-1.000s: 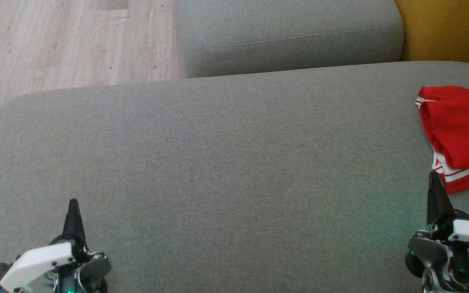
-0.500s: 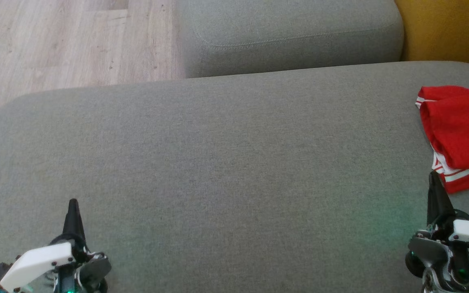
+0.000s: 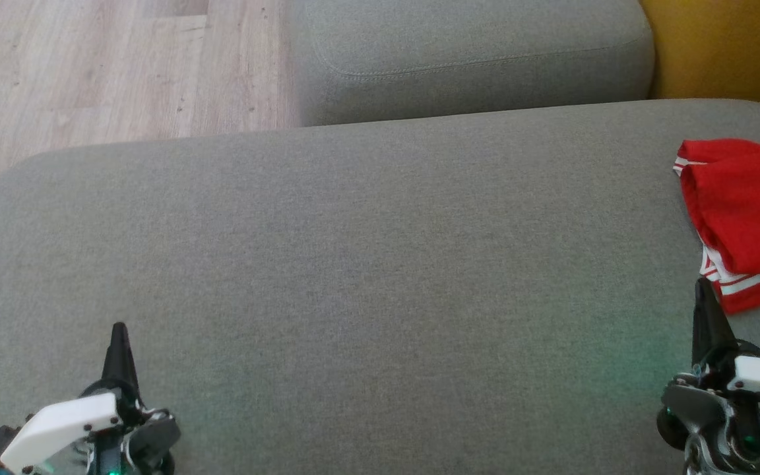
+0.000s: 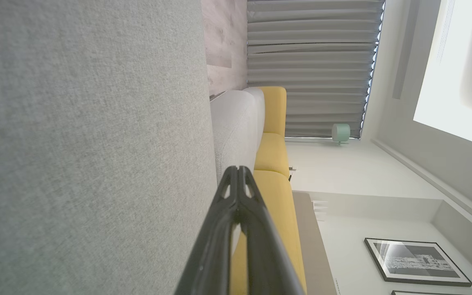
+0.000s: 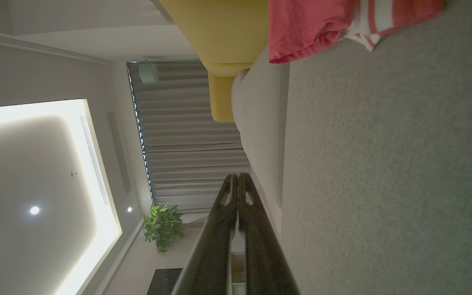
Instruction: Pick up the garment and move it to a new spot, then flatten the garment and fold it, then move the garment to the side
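- Garment [image 3: 743,211]: a red piece with white stripes lies on the far right of the grey seat cushion [image 3: 367,264], partly cut off by the edge of the head view. Nothing is holding it.
- It lies in overlapping layers, with one striped hem tucked under the red top layer. I cannot tell whether this is a finished fold or just a loose heap.
- Left gripper [image 3: 119,328] sits low at the near left of the cushion with its fingers pressed together and nothing between them, well apart from the garment.
- Right gripper [image 3: 701,284] is likewise closed and empty. Its tip is just beside the garment's near striped edge, and I cannot tell whether it touches the cloth.
- Broad middle of the cushion is bare.
- My reading: both arms look parked. Either no step has begun, or the garment is already set aside. If the former, everything is left to do: pick-up, move, flattening, folding and moving aside.
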